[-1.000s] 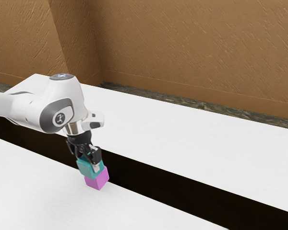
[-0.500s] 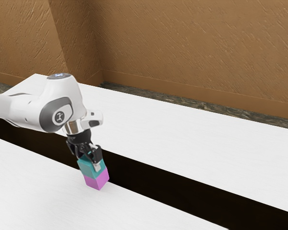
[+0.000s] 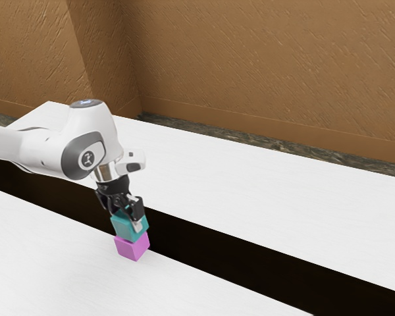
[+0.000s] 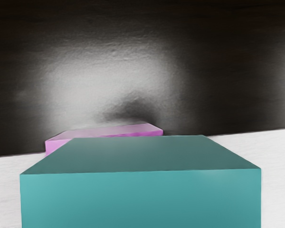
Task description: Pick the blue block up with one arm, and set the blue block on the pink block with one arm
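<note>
- Gripper (image 3: pixel 128 212) grips the blue block (image 3: pixel 130 226), which seems to rest on the pink block (image 3: pixel 131 246) just below.
- Placing step; next, release and lift straight up.

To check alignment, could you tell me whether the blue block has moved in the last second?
Yes: the blue block shifted toward the exterior view's right, lining up more squarely over the pink block.

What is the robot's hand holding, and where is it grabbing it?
The gripper holds the blue block, pinched between its two fingers at the block's upper sides.
</note>
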Available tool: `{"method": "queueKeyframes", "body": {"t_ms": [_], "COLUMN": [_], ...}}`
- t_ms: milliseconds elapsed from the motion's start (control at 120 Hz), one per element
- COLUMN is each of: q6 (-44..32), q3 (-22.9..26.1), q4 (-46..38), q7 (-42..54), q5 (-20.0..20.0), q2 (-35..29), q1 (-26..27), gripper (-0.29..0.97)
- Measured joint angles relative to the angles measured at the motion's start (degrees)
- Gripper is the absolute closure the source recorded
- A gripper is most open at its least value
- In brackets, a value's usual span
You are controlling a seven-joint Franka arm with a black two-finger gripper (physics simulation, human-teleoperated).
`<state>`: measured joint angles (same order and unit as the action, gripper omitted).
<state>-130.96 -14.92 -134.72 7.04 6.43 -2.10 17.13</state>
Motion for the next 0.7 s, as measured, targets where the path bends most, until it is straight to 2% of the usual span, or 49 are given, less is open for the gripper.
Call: {"method": "queueKeyframes", "body": {"t_ms": [350, 533, 700], "q6": [-0.08, -0.09, -0.01], "q3": [0.00, -0.02, -0.24], "q4": [-0.02, -0.04, -0.04], "q7": [0.55, 1.24, 1.74], "q5": [0.03, 0.54, 0.66], "q2": [0.34, 0.25, -0.38], "q1": [-0.71, -0.56, -0.24], "gripper": [0.32, 0.16, 0.09]}}
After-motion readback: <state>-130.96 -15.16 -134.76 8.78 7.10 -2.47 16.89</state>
